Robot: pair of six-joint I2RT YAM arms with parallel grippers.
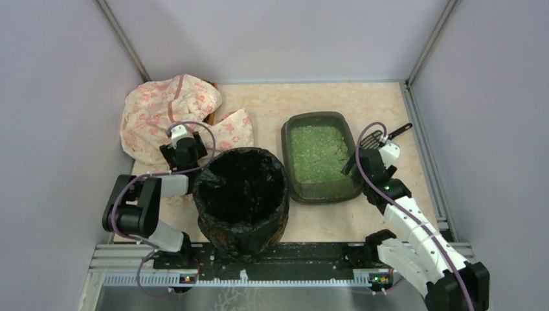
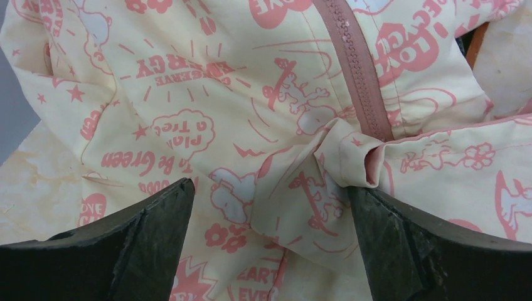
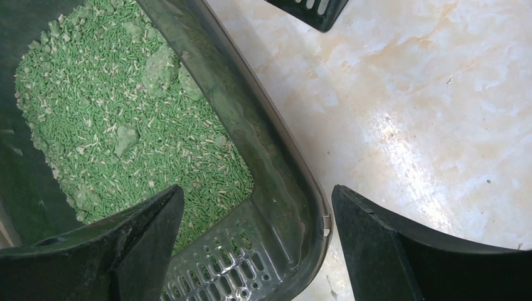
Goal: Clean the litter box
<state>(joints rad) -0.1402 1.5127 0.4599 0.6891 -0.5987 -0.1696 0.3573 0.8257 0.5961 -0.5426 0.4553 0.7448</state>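
Right tool [image 3: 256, 204] wide and empty over the litter box [image 3: 251, 119] corner rim, left tool [image 2: 270, 194] wide over printed cloth [image 2: 188, 94]; scoop [image 3: 312, 11] lies just ahead on the tabletop [image 3: 414, 132], so I'd advance clear of the rim and close squarely on its handle.

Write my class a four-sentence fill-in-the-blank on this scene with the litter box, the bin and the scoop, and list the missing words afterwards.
1. The litter in the litter box is ____ in colour.
2. The bin is lined with a ____ bag.
3. The scoop lies to the ____ of the litter box.
4. The left gripper and the right gripper both have their jaws ____.

Missing words: green; black; right; open
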